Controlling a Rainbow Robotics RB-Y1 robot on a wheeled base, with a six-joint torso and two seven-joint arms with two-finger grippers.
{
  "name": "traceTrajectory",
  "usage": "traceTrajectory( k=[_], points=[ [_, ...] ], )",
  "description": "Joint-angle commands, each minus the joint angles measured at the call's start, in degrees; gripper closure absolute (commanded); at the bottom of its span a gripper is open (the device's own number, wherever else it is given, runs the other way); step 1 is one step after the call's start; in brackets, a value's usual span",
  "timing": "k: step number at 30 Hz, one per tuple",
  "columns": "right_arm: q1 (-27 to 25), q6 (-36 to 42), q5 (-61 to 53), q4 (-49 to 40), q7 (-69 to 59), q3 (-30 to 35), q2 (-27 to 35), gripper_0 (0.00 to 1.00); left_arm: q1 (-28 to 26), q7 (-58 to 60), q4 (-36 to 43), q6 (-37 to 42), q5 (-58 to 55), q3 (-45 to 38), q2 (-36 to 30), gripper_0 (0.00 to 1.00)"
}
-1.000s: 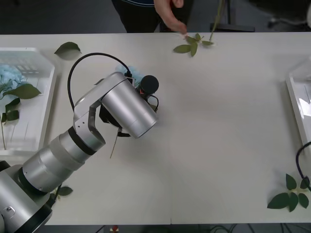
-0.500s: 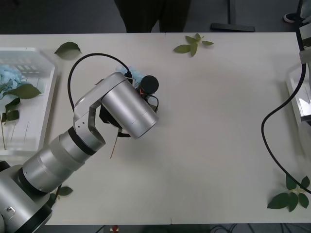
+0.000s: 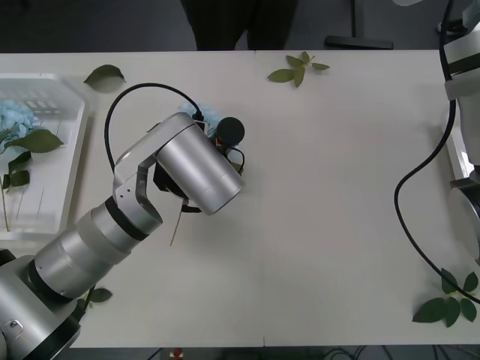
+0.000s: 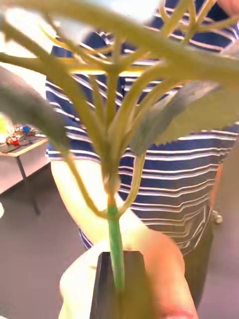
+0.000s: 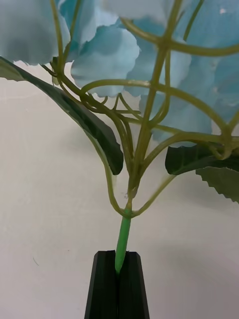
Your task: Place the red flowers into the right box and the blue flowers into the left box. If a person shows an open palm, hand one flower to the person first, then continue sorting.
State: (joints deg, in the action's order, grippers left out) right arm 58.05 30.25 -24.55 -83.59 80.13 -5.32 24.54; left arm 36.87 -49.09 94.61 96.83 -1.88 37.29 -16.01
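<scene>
Right arm (image 3: 459,67) risen further at table edge; both end effectors clamp pale blue flower (image 5: 149,55) stems.

Wide, matt off-white rectangular counter (image 3: 337,187) spanning most of the front view, with a faint seam running down its middle toward the lower edge. Illumination even and diffuse, casting only soft shadows. Beyond the counter's far edge, along the top of the frame, a strip of dark grey floor (image 3: 90,26); a flat dark furniture foot (image 3: 358,42) rests on it at upper right. In the right wrist view, grey floor (image 4: 30,259) at lower left and a small pale side table on thin dark legs (image 4: 20,149) at the left edge, carrying blurred clutter.
</scene>
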Motion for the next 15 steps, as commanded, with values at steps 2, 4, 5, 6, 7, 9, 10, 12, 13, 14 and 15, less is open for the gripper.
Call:
traceTrajectory(
  k=[2, 4, 5, 6, 7, 9, 10, 12, 13, 14, 15],
  points=[
    [1.8, -0.4, 0.0, -1.0, -1.4, 0.2, -0.1, 1.00, -0.7, -1.4, 1.4, -0.6, -0.4, 0.2, 0.2, 1.00],
    [1.8, -0.4, 0.0, -1.0, -1.4, 0.2, -0.1, 1.00, -0.7, -1.4, 1.4, -0.6, -0.4, 0.2, 0.2, 1.00],
    [1.8, -0.4, 0.0, -1.0, -1.4, 0.2, -0.1, 1.00, -0.7, -1.4, 1.4, -0.6, -0.4, 0.2, 0.2, 1.00],
    [1.8, -0.4, 0.0, -1.0, -1.4, 0.2, -0.1, 1.00, -0.7, -1.4, 1.4, -0.6, -0.4, 0.2, 0.2, 1.00],
    [1.8, -0.4, 0.0, -1.0, -1.4, 0.2, -0.1, 1.00, -0.7, -1.4, 1.4, -0.6, -0.4, 0.2, 0.2, 1.00],
    [1.8, -0.4, 0.0, -1.0, -1.4, 0.2, -0.1, 1.00, -0.7, -1.4, 1.4, -0.6, -0.4, 0.2, 0.2, 1.00],
    [1.8, -0.4, 0.0, -1.0, -1.4, 0.2, -0.1, 1.00, -0.7, -1.4, 1.4, -0.6, -0.4, 0.2, 0.2, 1.00],
    [1.8, -0.4, 0.0, -1.0, -1.4, 0.2, -0.1, 1.00, -0.7, -1.4, 1.4, -0.6, -0.4, 0.2, 0.2, 1.00],
    [1.8, -0.4, 0.0, -1.0, -1.4, 0.2, -0.1, 0.78, -0.7, -1.4, 1.4, -0.6, -0.4, 0.2, 0.2, 1.00],
    [1.8, -0.4, 0.0, -1.0, -1.4, 0.2, -0.1, 0.38, -0.7, -1.4, 1.4, -0.6, -0.4, 0.2, 0.2, 1.00],
    [1.8, -0.4, 0.0, -1.0, -1.4, 0.2, -0.1, 0.17, -0.7, -1.4, 1.4, -0.6, -0.4, 0.2, 0.2, 1.00]
  ],
)
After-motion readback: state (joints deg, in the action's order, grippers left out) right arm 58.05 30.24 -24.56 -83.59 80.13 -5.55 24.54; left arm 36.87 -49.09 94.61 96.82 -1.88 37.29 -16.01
